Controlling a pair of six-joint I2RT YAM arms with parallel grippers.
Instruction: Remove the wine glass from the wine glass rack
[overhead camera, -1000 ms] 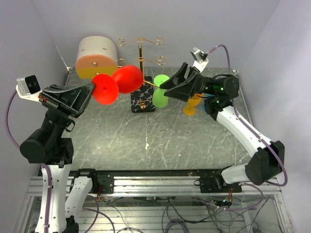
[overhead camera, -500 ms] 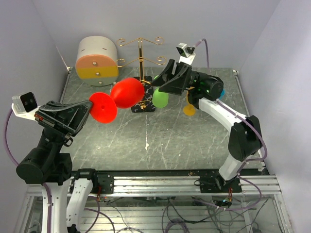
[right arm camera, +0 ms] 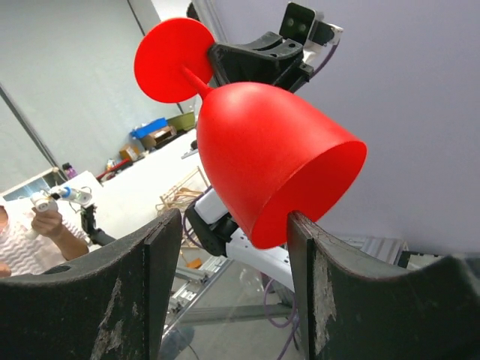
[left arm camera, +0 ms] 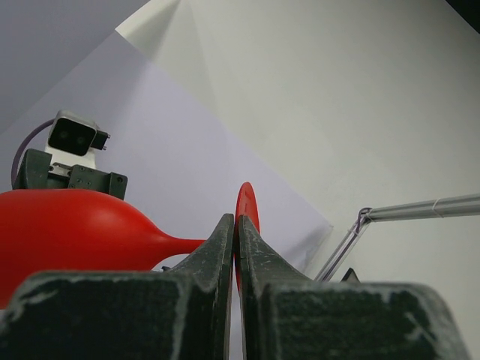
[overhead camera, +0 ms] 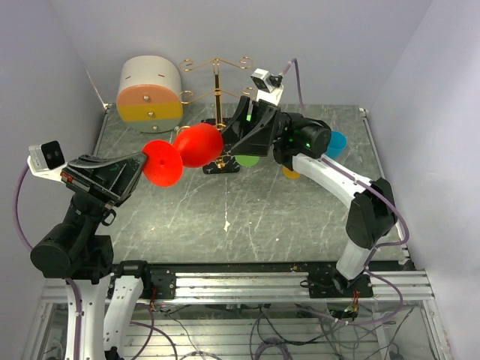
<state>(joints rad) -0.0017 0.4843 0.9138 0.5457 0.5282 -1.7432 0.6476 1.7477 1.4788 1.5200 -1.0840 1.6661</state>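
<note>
Red wine glass [overhead camera: 196, 145] is in the air, lying on its side above the far-centre of the table [overhead camera: 247, 217]. Its bowl points right toward the rack and its round foot [overhead camera: 161, 162] points left. The bowl sits just left of the wine glass rack [overhead camera: 217, 88]. Cannot tell whether it touches one of the curled wire arms. The gold pole rises behind the bowl, and part of the black veined base [overhead camera: 222, 167] shows below it.

Left gripper [overhead camera: 141, 162] has the glass by the foot. In its own wrist view the two fingers [left arm camera: 217, 255] are pinched nearly together, with the thin red disc [left arm camera: 247, 214] edge-on between their tips. The stem and bowl run off to the left.

Right gripper [overhead camera: 227, 142] reaches in from the right, at the mouth of the bowl. Its fingers [right arm camera: 154, 262] are spread wide and only one side of the bowl's rim is between them, with space left over. The rim looks to be against the right-hand finger, though contact is not certain. The other finger is apart from the glass.

Near the rack on its right side, a green glass [overhead camera: 247, 160] is mostly hidden under the right arm. Further right are an orange glass [overhead camera: 291, 173] and a blue glass [overhead camera: 338, 142]. A round white-and-orange drawer box [overhead camera: 150, 91] sits at the far left, well apart from the glass.
</note>
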